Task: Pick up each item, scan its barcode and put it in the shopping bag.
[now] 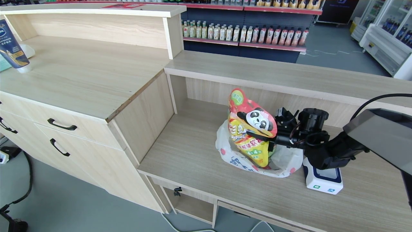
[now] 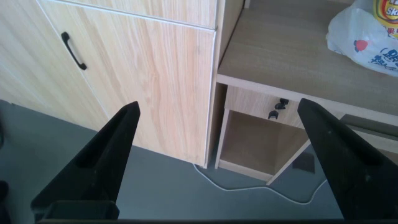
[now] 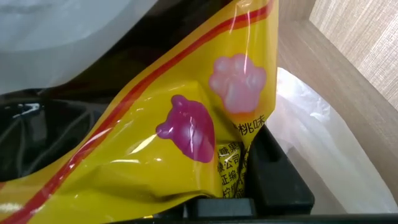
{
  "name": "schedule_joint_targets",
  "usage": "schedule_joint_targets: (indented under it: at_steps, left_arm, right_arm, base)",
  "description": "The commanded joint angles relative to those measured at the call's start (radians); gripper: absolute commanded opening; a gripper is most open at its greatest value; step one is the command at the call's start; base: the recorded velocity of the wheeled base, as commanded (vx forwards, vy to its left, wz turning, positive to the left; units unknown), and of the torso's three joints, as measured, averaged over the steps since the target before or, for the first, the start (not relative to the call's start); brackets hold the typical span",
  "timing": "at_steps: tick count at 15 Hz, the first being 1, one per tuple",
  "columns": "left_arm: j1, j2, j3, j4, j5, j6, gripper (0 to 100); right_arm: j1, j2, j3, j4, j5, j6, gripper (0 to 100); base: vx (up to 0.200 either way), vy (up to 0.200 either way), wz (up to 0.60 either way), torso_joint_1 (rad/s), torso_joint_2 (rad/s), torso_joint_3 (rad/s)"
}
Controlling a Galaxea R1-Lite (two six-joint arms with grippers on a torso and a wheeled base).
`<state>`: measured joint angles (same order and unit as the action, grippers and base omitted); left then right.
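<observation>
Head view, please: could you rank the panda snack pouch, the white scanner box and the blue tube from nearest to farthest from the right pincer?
1. Panda snack pouch, gripped by the right pincer.
2. White scanner box, low counter, right side.
3. Blue tube, upper counter, far left.

On the lower surface (image 1: 193,154), the snack pouch (image 1: 252,129) stands with its lower end in the shopping bag (image 1: 230,158), the right gripper (image 1: 270,141) at its right. The scanner (image 1: 323,183) sits just right of the bag. A tube (image 1: 11,45) stands on the raised surface (image 1: 80,80), far left.
</observation>
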<state>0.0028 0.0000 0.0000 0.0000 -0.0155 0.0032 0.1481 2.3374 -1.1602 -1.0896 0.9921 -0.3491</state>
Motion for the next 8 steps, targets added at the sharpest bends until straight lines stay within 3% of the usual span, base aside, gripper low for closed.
schedule_joint_targets:
  at_steps: [1,8]
  left_arm:
    - [0.000,0.000,0.000,0.000,0.000,0.000,100]
    - [0.000,0.000,0.000,0.000,0.000,0.000,100]
  right_arm:
    - [-0.002,0.008,0.004,0.004,-0.001,-0.001,100]
    - [-0.008,-0.024,0.036,0.005,-0.003,0.001,100]
  base:
    - [0.000,0.000,0.00,0.000,0.00,0.000]
    - [0.000,0.000,0.00,0.000,0.00,0.000]
